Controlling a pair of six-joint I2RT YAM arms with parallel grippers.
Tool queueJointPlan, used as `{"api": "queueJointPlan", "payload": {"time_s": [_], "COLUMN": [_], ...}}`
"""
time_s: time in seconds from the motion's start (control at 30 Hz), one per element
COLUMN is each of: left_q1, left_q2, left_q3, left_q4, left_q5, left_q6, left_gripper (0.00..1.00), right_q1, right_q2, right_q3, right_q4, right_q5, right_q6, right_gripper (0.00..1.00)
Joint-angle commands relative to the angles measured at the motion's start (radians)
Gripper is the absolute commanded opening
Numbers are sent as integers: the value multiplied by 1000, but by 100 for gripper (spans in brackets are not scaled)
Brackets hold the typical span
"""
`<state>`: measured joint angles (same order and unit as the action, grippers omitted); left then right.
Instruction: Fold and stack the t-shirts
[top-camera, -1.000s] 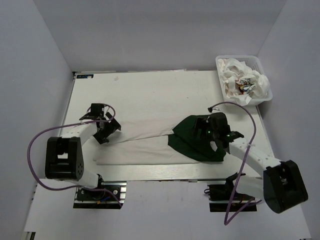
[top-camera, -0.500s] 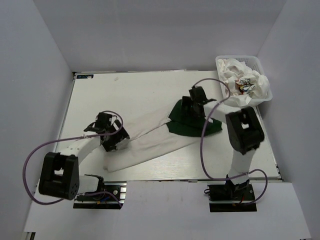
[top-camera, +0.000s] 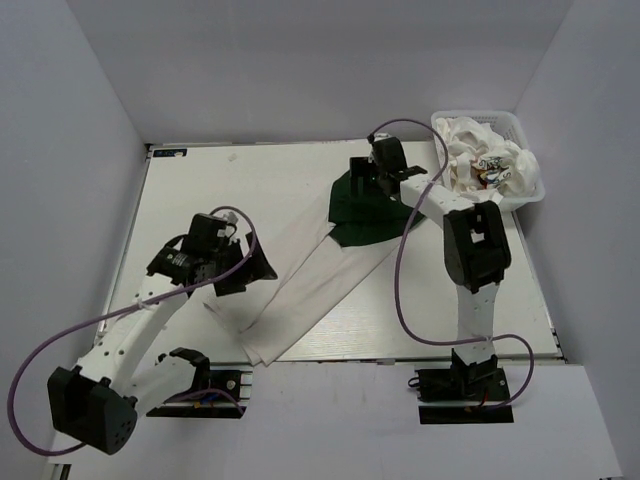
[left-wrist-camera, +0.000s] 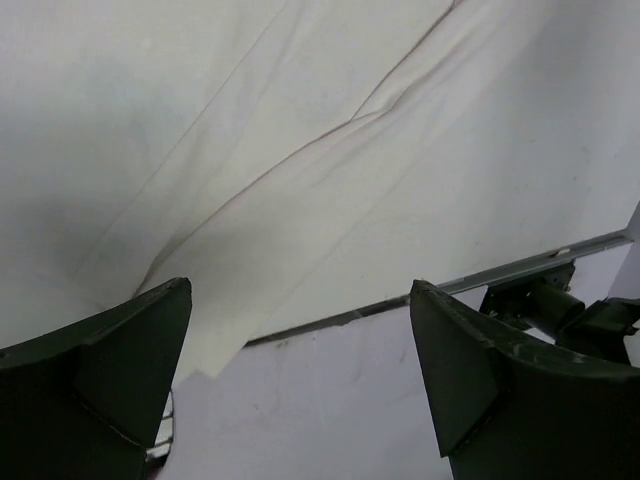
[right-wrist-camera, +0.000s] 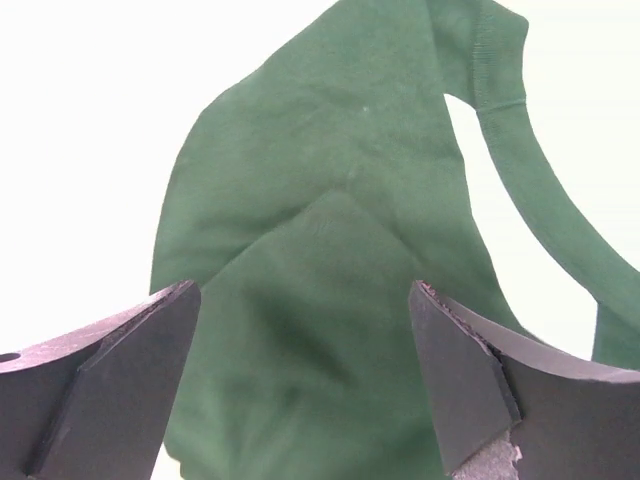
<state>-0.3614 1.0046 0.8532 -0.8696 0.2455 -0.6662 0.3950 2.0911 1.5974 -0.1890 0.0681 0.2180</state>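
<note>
A t-shirt lies folded in a long strip, running diagonally across the table. Its white body reaches the front edge, and its dark green sleeves lie at the back right. My left gripper hovers open just left of the white body. The left wrist view shows the white cloth beyond the wide-apart jaws, with nothing between them. My right gripper is open above the green sleeve cloth and holds nothing. More white t-shirts with small colourful prints sit crumpled in the basket.
The white lattice basket stands at the back right corner. The table's metal front rail shows some way in front of the left gripper. Grey walls enclose the table at the left, back and right.
The shirt has swung from lying across the table to a steep diagonal, with its green end moved to the back. My right gripper moved back with it. My left gripper moved right.
</note>
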Motion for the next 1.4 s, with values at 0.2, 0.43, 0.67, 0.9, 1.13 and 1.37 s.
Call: {"api": "queueJointPlan", "payload": {"time_s": [0.2, 0.43, 0.67, 0.9, 1.13, 1.37], "left_q1": [-178, -286, -355, -433, -508, -593], "left_q2": [440, 618, 787, 884, 1026, 1000], "left_q3": [124, 133, 104, 222, 498, 658], "left_q4": [20, -31, 9, 89, 208, 204], "left_q5": [-149, -244, -184, -35, 90, 31], "left_q6": [163, 205, 205, 205, 110, 71], "left_gripper": [100, 100, 100, 100, 100, 100], "right_q1": [18, 19, 11, -13, -54, -76], "right_q2": [-354, -271, -59, 197, 451, 379], "right_q3": [-367, -375, -154, 105, 624, 739], "right_q4": [-112, -188, -257, -251, -240, -128], "right_q5": [4, 10, 12, -44, -146, -266], "right_q6": [152, 153, 123, 75, 50, 3], "right_gripper": [91, 91, 91, 91, 91, 91]}}
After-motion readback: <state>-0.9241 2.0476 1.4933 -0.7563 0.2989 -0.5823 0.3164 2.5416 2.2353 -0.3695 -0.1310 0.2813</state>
